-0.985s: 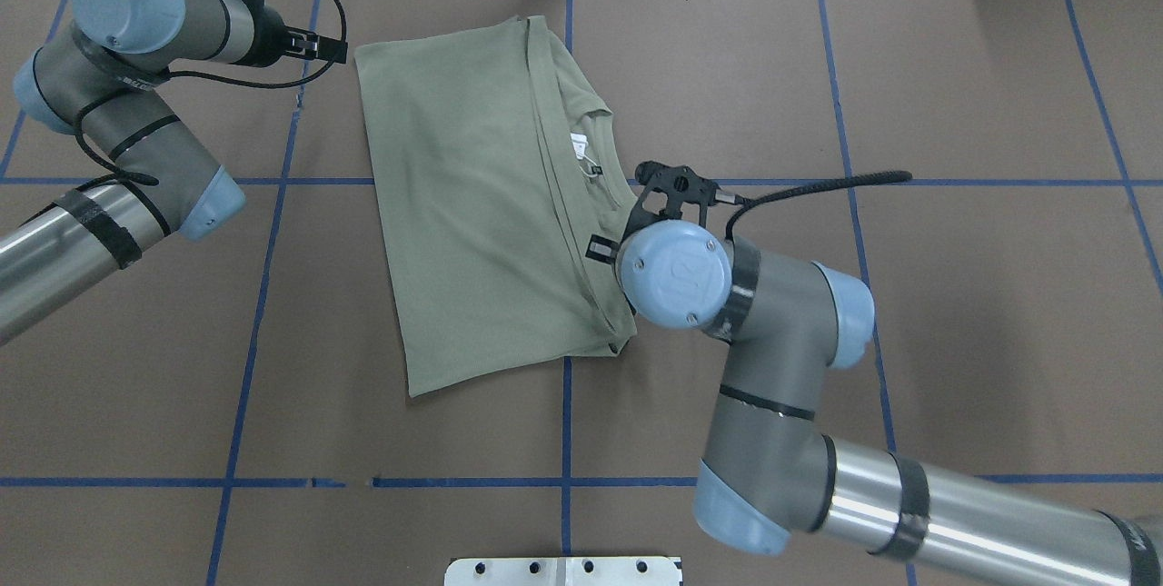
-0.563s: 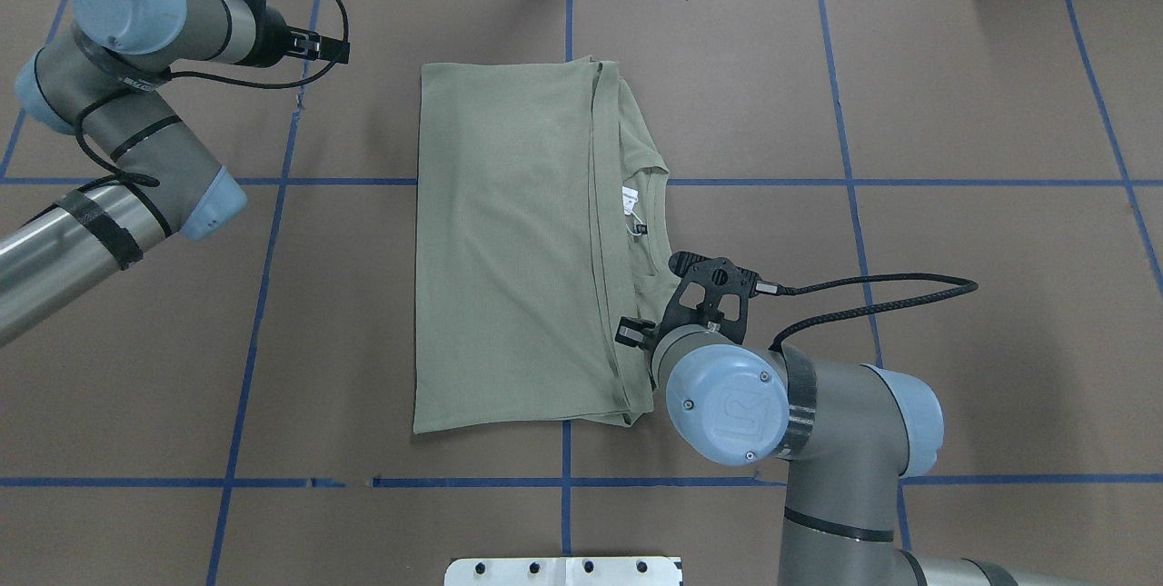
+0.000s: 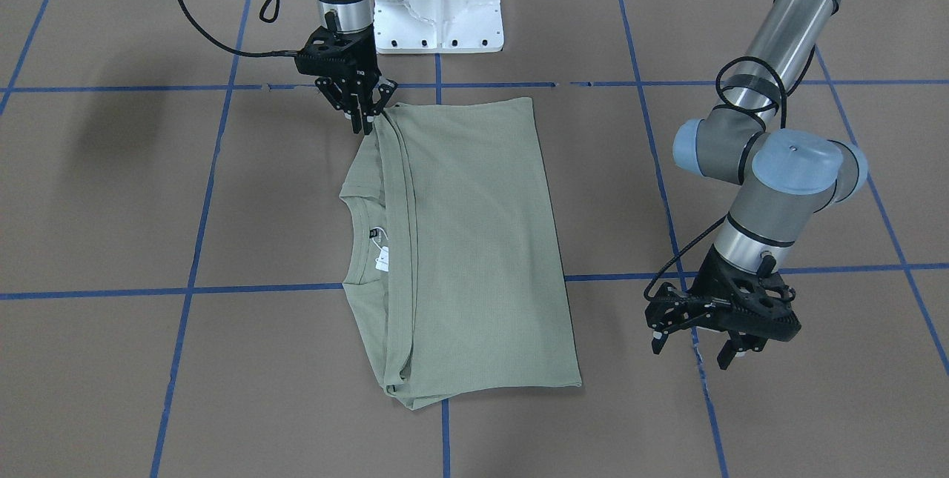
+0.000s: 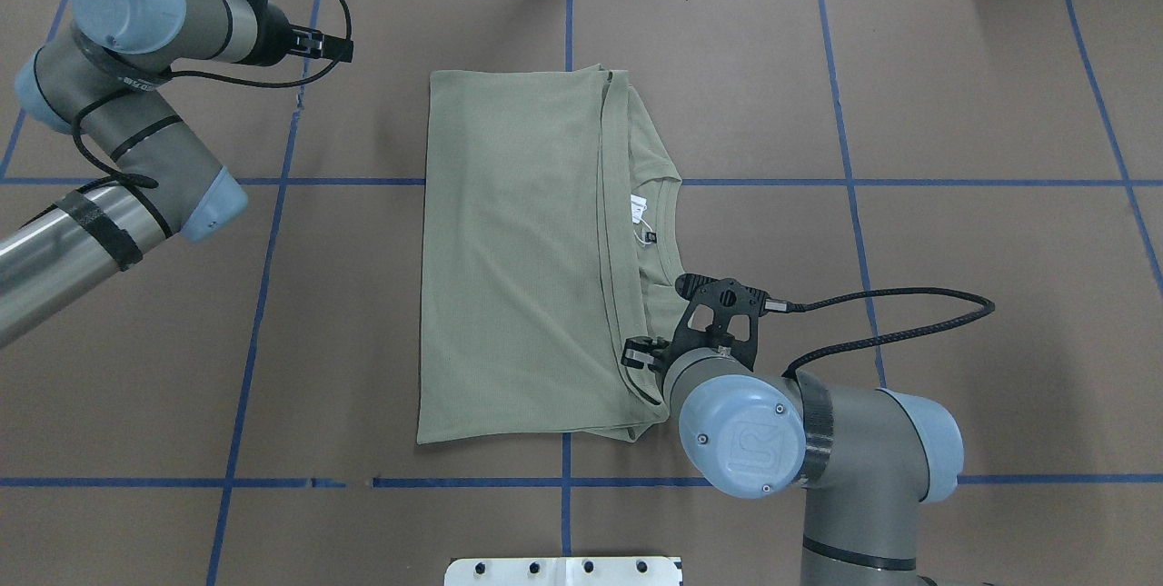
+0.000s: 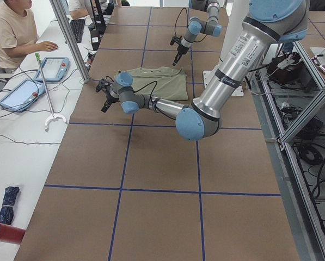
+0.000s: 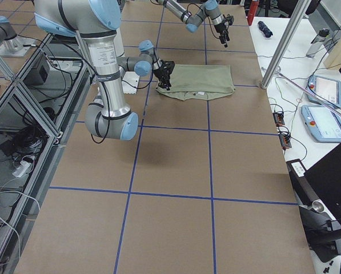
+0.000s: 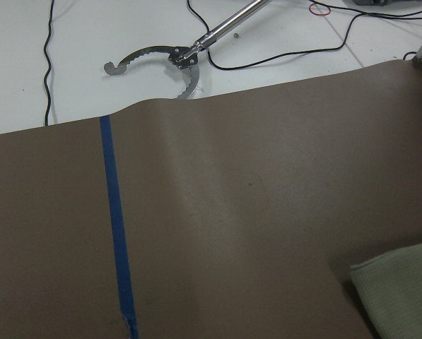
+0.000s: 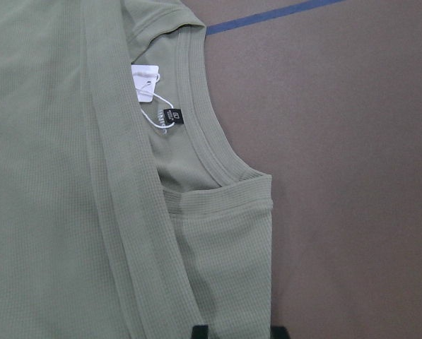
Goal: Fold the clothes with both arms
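The right tool (image 3: 365,121) stands tips-down on the sage-green shirt (image 4: 509,250), at its corner nearest the robot's edge of the desk (image 4: 954,114), just in front of the white pedestal (image 3: 437,4). In its wrist view the two fingertips (image 8: 200,332) show a little apart, one on the cloth and the other at the folded sleeve's outer edge. Whether they pinch the layers I cannot tell. The left tool (image 3: 692,353) hangs with its fingers spread and nothing between them. It is over bare desk towards the operators' edge, well apart from the shirt.

The shirt lies flat in the middle of the desk as a long rectangle. Its neckline (image 8: 200,134), white tag (image 8: 145,76) and black label (image 8: 175,117) are exposed along the robot's right side.

As I judge it, the lengthwise folding is largely done: the sleeves are folded in and the body is laid over itself, though the collar side pokes out past the top layer. A crosswise fold looks to be left.
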`<state>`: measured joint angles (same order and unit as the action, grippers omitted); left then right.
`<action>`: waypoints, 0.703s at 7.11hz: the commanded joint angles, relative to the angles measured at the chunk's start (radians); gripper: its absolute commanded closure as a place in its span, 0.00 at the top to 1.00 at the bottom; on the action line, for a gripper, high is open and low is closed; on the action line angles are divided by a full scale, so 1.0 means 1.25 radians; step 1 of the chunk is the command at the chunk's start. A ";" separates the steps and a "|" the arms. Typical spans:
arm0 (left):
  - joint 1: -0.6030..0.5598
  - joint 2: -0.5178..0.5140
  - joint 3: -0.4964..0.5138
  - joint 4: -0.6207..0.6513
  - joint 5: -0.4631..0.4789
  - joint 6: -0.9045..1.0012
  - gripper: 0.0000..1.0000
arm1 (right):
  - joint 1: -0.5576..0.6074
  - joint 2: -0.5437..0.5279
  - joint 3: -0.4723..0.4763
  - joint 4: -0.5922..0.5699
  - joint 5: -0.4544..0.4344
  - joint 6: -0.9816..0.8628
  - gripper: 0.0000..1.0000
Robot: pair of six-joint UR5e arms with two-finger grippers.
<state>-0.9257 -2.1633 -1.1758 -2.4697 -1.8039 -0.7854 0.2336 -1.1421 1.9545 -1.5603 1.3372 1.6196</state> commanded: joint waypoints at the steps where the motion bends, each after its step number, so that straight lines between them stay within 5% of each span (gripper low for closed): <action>1: 0.004 0.005 -0.014 0.000 0.000 0.000 1.00 | 0.056 0.068 -0.051 -0.006 0.097 -0.171 1.00; 4: 0.007 0.021 -0.023 0.000 0.000 -0.001 1.00 | 0.062 0.106 -0.126 -0.010 0.209 -0.387 1.00; 5: 0.008 0.022 -0.021 0.000 0.000 -0.001 1.00 | 0.043 0.105 -0.128 -0.013 0.209 -0.389 0.79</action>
<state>-0.9171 -2.1392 -1.2020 -2.4697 -1.8040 -0.7868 0.3063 -1.0126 1.8047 -1.5729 1.5844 1.1641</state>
